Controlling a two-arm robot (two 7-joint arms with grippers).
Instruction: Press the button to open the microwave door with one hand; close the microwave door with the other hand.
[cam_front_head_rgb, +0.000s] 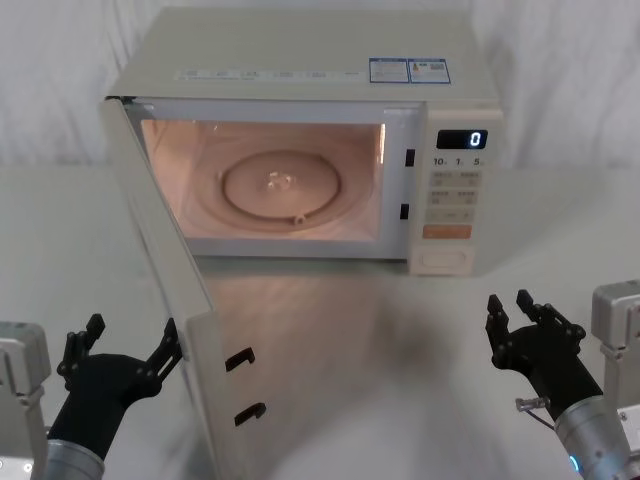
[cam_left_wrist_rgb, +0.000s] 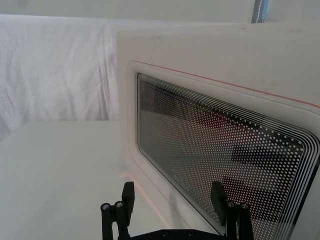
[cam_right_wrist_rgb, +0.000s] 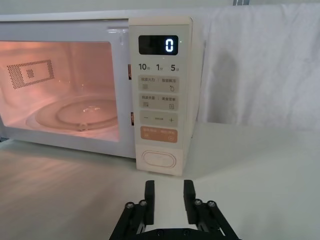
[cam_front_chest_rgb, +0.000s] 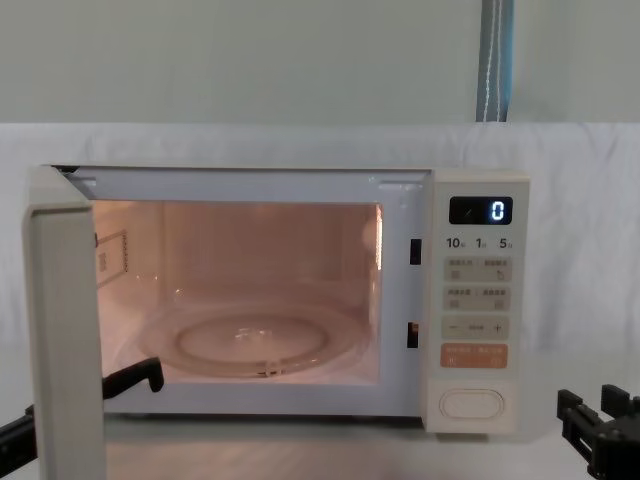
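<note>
The microwave door (cam_front_head_rgb: 165, 270) stood swung wide (cavity lit); the left gripper (cam_front_head_rgb: 122, 352), fingers spread, waited just outside it, presumably to push; the right gripper (cam_front_head_rgb: 528, 322), fingers apart, sat back from the button (cam_front_head_rgb: 444, 260).

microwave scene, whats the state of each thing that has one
microwave door: swung wide open
microwave: cavity lit, display reads 0
button: untouched
turntable: bare
left end effector: open, by the door's outer face
right end effector: open, short of the control panel
</note>
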